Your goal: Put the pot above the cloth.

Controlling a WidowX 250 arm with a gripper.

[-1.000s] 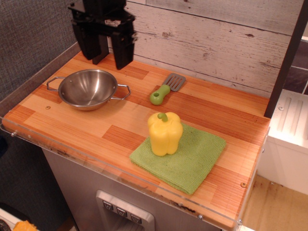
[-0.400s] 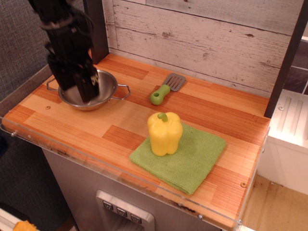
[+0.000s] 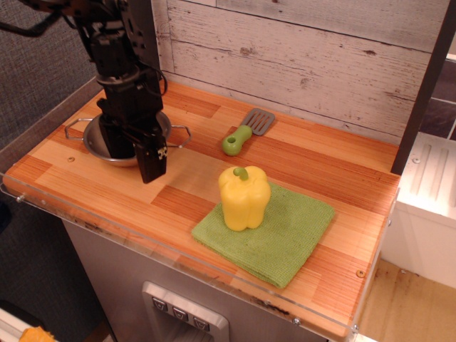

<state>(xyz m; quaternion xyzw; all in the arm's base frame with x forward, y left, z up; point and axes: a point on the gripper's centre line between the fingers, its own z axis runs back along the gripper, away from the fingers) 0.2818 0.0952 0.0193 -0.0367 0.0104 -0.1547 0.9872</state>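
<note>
The shiny steel pot sits at the back left of the wooden counter, mostly hidden behind my gripper; its two wire handles show at either side. My black gripper is down at the pot with its jaws apart, one finger inside the bowl and the other finger in front of its near right rim. The light-green cloth lies flat at the front right, well apart from the pot. A yellow pepper stands upright on the cloth's left part.
A grey spatula with a green handle lies to the right of the pot, near the back wall. The counter has a clear plastic front edge. A dark post stands at the right. A white plank wall runs behind.
My gripper has come down from above the back left corner onto the pot, then shifted right and forward. The pot has moved slightly to the left.
</note>
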